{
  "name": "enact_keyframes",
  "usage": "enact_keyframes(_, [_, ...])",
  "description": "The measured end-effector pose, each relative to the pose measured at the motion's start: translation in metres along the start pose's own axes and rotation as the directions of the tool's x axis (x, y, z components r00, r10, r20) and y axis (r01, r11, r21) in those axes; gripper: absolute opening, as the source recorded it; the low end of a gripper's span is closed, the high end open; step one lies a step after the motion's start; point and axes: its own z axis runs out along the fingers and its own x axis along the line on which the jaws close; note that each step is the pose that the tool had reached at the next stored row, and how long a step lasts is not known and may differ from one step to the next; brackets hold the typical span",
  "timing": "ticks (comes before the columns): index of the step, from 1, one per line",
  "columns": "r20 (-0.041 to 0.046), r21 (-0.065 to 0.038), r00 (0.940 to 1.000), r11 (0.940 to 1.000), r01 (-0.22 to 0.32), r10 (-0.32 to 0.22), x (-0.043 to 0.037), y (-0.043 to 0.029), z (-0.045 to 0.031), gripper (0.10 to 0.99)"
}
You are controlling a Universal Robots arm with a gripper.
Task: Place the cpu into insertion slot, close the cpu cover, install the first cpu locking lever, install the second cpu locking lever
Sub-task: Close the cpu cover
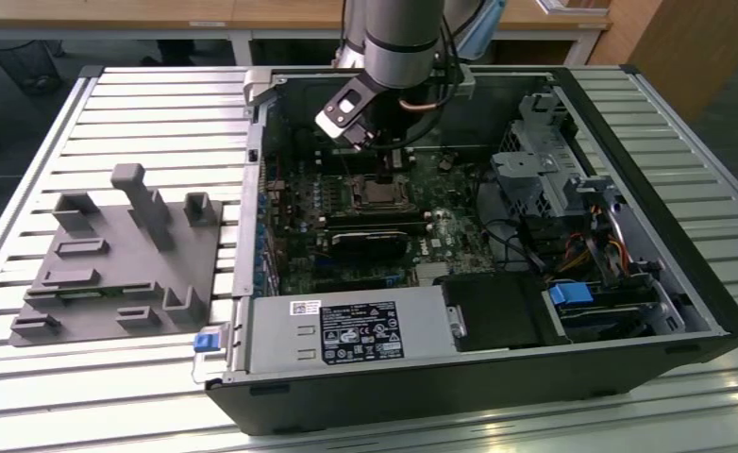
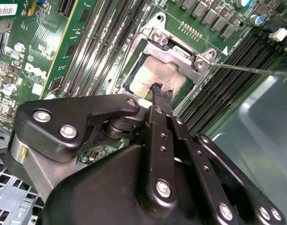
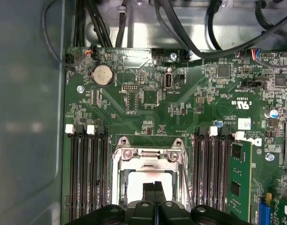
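The cpu (image 2: 150,77) lies in the insertion slot (image 1: 376,194) on the green board, its dull silver top smeared with pale residue; the first wrist view shows the cpu (image 3: 134,185) too. The metal cpu cover (image 2: 178,50) frames it and looks lowered over it, the cover (image 3: 150,161) hinged at two screws. A thin metal locking lever (image 2: 255,70) sticks out sideways from the socket corner. My gripper (image 2: 160,92) is shut with nothing between its fingers, its tips at the cpu's top by the cover's edge. In the exterior view my gripper (image 1: 390,175) reaches down into the case just behind the socket.
Long black memory slots (image 3: 89,178) flank the socket on both sides. The open case's walls (image 1: 671,274), a drive cage (image 1: 533,160) and cables (image 1: 520,241) crowd the exterior view's right. A black block (image 1: 369,241) sits in front of the socket. A grey fixture (image 1: 124,255) lies on the slatted table.
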Motion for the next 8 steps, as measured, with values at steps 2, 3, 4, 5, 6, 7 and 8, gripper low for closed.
enact_keyframes(2, [0.0000, 0.000, 1.0000, 1.0000, 0.000, 0.000, 0.0000, -0.0016, 0.0005, 0.106])
enact_keyframes(3, [-0.0001, 0.000, 1.0000, 1.0000, 0.000, 0.000, 0.0000, -0.0024, 0.0008, 0.106])
enact_keyframes(4, [-0.0001, 0.000, 1.0000, 1.0000, 0.000, 0.000, 0.0000, -0.0032, 0.0012, 0.106])
enact_keyframes(5, [0.0000, 0.000, 1.0000, 1.0000, 0.000, 0.000, 0.0000, -0.0038, 0.0015, 0.106])
enact_keyframes(6, [0.0000, 0.000, 1.0000, 1.0000, 0.000, 0.000, 0.0000, -0.0044, 0.0018, 0.106])
enact_keyframes(7, [0.0000, 0.000, 1.0000, 1.0000, 0.000, 0.000, 0.0000, -0.0049, 0.0021, 0.106])
enact_keyframes(8, [0.0001, 0.000, 1.0000, 1.0000, 0.000, 0.000, 0.0000, -0.0054, 0.0023, 0.106])
